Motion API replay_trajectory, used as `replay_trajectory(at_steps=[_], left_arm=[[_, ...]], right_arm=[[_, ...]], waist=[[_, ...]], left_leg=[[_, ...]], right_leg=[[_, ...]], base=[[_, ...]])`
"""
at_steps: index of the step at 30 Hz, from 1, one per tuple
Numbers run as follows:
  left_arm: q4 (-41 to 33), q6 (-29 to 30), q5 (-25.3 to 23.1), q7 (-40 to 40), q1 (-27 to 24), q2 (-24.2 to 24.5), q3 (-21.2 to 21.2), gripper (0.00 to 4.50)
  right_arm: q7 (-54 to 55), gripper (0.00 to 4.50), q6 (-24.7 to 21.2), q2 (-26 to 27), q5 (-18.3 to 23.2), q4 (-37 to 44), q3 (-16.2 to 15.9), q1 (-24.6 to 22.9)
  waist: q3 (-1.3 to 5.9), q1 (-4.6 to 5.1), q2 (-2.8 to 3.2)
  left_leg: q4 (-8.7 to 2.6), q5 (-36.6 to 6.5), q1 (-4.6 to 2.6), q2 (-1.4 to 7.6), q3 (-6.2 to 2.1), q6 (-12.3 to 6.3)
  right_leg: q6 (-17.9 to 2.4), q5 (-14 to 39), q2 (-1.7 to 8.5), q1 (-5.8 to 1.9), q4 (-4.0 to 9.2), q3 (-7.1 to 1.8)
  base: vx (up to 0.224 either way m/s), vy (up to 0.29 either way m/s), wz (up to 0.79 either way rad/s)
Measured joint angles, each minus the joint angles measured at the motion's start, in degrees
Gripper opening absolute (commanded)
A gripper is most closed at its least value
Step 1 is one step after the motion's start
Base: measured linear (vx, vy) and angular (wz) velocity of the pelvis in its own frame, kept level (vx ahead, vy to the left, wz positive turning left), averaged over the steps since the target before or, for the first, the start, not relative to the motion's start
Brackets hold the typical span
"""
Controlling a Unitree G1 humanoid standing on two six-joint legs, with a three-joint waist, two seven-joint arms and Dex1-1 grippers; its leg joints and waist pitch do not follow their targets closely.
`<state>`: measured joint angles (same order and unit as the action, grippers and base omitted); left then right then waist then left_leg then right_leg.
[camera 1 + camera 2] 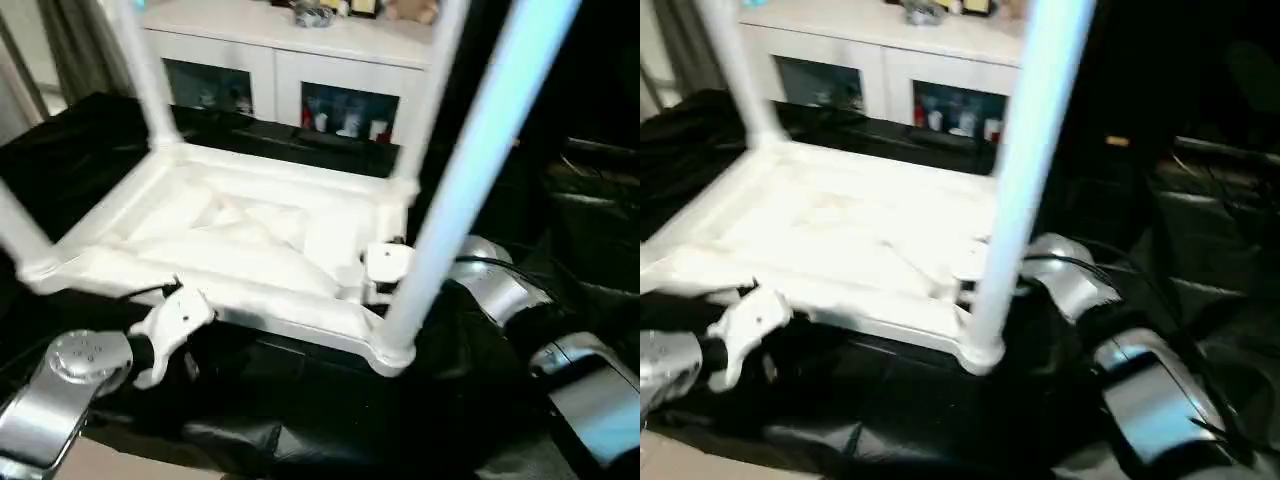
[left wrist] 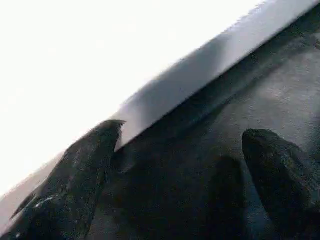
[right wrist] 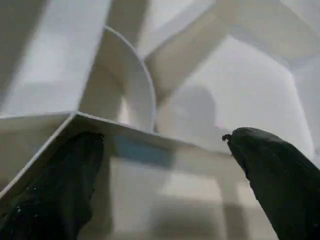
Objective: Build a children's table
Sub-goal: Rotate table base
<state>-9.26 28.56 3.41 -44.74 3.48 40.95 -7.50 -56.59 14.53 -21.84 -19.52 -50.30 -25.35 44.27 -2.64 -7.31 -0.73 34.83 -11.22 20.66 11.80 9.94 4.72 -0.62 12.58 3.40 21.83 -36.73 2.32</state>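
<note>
We take the upturned tabletop [image 1: 240, 250] as our landmark: it lies ribbed side up on a black cloth [image 1: 300, 420], its X-braced underside facing us, with four white legs standing up out of its corner sockets. Nearest us, on the near right corner, one leg [image 1: 470, 180] rises tall and crosses the whole head view; a second leg [image 1: 20, 240] stands at the near left corner, a third leg [image 1: 145, 75] at the far left corner, and a fourth leg [image 1: 440, 90] at the far right corner. Just in front of the tabletop's near edge, toward its left end, our left gripper [image 2: 185, 190] hovers over the cloth on its silver forearm [image 1: 50, 400]; its black fingers [image 2: 75, 185] are spread wide and grasp nothing, with the tabletop's rim running just past one fingertip. At the tabletop's right side, beside the near right leg, our right forearm [image 1: 500, 290] reaches in bent at the elbow, and the right gripper [image 3: 160, 170] points at the ribbed underside next to a round corner socket [image 3: 130, 85], fingers likewise spread wide and empty, both on the same side of a rib. Behind the tabletop's far edge stands a white cabinet [image 1: 290, 70] with glass doors; inside we make out small coloured items [image 1: 345, 118], too blurred to name, and more small things sit on its top.
</note>
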Motion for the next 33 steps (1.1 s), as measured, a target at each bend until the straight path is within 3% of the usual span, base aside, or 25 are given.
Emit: replay_trajectory(at_steps=[8, 15, 19, 23, 33], left_arm=[[4.04, -0.35, -1.38, 2.08, 3.21, -0.39, 0.68, 4.49], [8.06, -1.45, -2.24, 4.17, 5.75, -3.64, 0.63, 4.49], [11.20, -2.86, -3.18, 4.67, 8.06, -5.64, -0.22, 4.49], [19.59, -6.69, -4.92, 6.83, 13.60, -10.15, -1.27, 4.49], [34.72, -15.24, -7.74, 9.33, 22.66, -14.90, -1.94, 4.49]], right_arm=[[-10.06, 4.50, -4.59, -0.63, 7.87, 12.89, 1.27, -7.32], [-14.09, 4.50, -9.71, 1.14, 11.91, 21.12, 0.44, -12.68], [-14.88, 4.50, -11.74, 1.59, 12.50, 23.36, 0.04, -13.81], [-14.74, 4.50, -15.53, 1.69, 12.92, 25.80, 0.53, -15.59], [-11.49, 4.50, -18.47, 2.98, 12.49, 27.78, 1.42, -16.39]], waist=[[0.00, -0.32, 0.06], [-0.01, -0.64, 0.26], [-0.07, -1.00, 0.35], [-0.08, -1.33, 0.37], [-0.10, -0.64, 0.40]], left_leg=[[-0.13, 0.01, 0.22, 0.02, -0.12, 0.00], [-0.18, 0.01, 0.39, 0.02, -0.12, -0.01], [-0.19, 0.02, 0.44, 0.01, -0.10, -0.02], [-0.25, 0.05, 0.45, 0.01, -0.08, -0.06], [-0.34, 0.10, 0.51, 0.02, -0.09, -0.09]], right_leg=[[0.08, 0.04, -0.06, 0.12, -0.01, 0.07], [0.06, 0.14, -0.06, 0.14, 0.23, 0.11], [0.06, 0.14, -0.03, 0.11, 0.35, 0.10], [0.08, 0.13, -0.02, 0.03, 0.37, 0.07], [0.14, 0.12, -0.05, 0.07, 0.54, 0.09]], base=[[0.000, 0.000, 0.00], [0.000, 0.000, 0.00], [0.000, 0.000, 0.00], [0.000, 0.000, 0.00], [0.000, 0.000, 0.00]])
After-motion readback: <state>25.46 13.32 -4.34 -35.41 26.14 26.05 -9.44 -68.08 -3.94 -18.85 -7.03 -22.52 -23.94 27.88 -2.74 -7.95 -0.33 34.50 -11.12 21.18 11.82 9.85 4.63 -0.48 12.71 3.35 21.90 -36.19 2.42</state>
